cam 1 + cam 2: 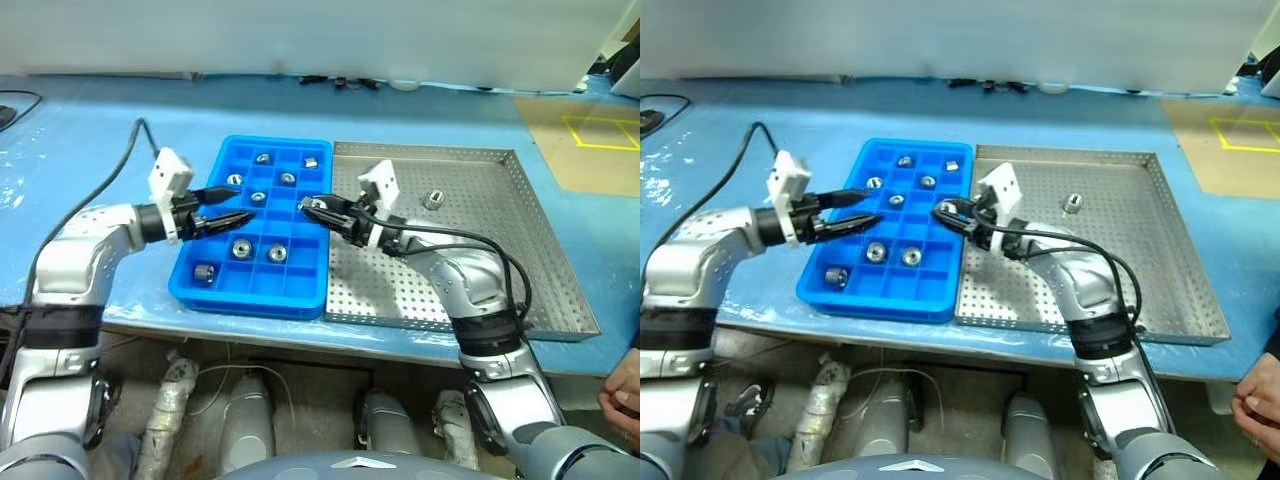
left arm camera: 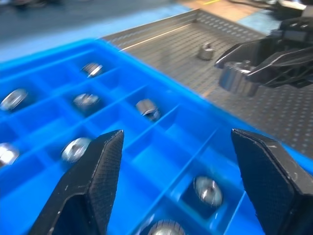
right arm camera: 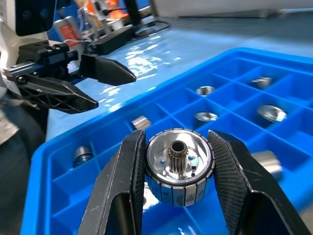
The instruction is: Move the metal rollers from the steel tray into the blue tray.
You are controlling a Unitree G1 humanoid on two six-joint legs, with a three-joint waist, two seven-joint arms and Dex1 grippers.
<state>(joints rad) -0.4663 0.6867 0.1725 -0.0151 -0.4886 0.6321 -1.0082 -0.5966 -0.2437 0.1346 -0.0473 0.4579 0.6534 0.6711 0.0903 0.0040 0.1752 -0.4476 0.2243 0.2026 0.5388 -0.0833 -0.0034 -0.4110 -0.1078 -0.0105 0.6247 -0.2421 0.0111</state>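
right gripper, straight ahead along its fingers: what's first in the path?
Probably the left gripper: it stands open opposite the right gripper, which is shut on a metal roller above the blue tray. Depth is unclear; it could pass beside it.

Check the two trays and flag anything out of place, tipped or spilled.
Nothing stands out. The blue tray sits flush against the steel tray, and its metal rollers each lie inside a compartment. One roller waits on the steel tray. The right gripper holds another over the blue tray; the left gripper is open, holding nothing.
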